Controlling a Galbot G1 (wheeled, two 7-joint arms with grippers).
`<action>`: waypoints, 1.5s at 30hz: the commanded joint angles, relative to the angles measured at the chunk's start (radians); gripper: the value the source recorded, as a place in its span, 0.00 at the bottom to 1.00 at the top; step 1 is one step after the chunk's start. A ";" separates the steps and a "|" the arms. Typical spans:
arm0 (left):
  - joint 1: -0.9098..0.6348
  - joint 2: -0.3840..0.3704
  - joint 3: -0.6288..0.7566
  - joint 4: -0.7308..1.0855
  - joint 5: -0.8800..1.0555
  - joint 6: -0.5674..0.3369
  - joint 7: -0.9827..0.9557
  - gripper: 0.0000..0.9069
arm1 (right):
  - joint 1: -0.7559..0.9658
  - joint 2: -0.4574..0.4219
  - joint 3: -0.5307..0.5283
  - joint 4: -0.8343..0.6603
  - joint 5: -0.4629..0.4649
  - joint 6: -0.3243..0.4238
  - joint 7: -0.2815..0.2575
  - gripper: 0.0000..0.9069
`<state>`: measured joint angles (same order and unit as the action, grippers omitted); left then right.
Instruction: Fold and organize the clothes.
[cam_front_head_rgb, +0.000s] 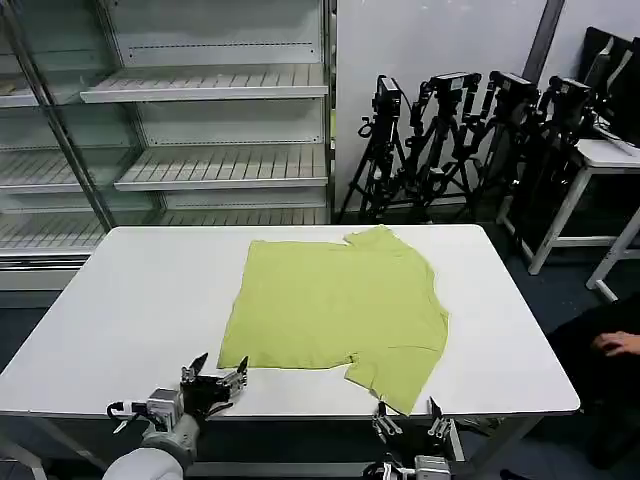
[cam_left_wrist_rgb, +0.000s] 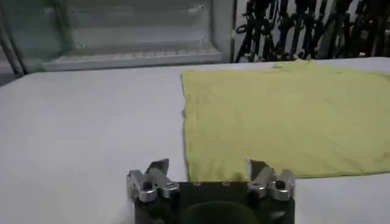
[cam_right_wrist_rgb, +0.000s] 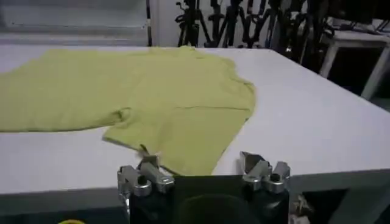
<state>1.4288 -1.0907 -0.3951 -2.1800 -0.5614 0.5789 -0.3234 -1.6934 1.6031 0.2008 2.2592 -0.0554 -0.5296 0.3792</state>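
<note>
A lime short-sleeved T-shirt (cam_front_head_rgb: 340, 305) lies spread flat on the white table (cam_front_head_rgb: 140, 300), one sleeve reaching toward the front edge and the other toward the far edge. My left gripper (cam_front_head_rgb: 216, 370) hovers open just in front of the shirt's near left corner; in the left wrist view that gripper (cam_left_wrist_rgb: 209, 166) has the T-shirt (cam_left_wrist_rgb: 286, 115) ahead of it. My right gripper (cam_front_head_rgb: 408, 413) stands open at the table's front edge, right by the near sleeve. In the right wrist view the gripper (cam_right_wrist_rgb: 196, 160) faces the sleeve of the T-shirt (cam_right_wrist_rgb: 177, 131). Neither holds anything.
Behind the table stand white shelves (cam_front_head_rgb: 210, 90) at the back left and a cluster of black tripods (cam_front_head_rgb: 460, 140) at the back right. A white side table (cam_front_head_rgb: 600, 170) stands at the far right. Bare tabletop lies left and right of the shirt.
</note>
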 joint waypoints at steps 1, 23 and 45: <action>-0.002 0.008 -0.005 0.002 -0.139 0.002 -0.007 0.07 | 0.004 0.019 -0.013 -0.011 0.070 -0.023 0.011 0.56; 0.022 -0.005 -0.034 -0.043 -0.245 -0.001 -0.006 0.04 | -0.058 0.009 -0.004 0.079 0.065 0.103 -0.059 0.00; 0.245 -0.057 -0.197 -0.365 -0.219 -0.002 0.012 0.04 | -0.131 -0.131 0.175 0.302 0.137 0.179 -0.158 0.00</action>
<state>1.6010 -1.1342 -0.5445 -2.4338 -0.7832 0.5769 -0.3122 -1.8219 1.5225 0.2936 2.5023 0.0458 -0.3760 0.2472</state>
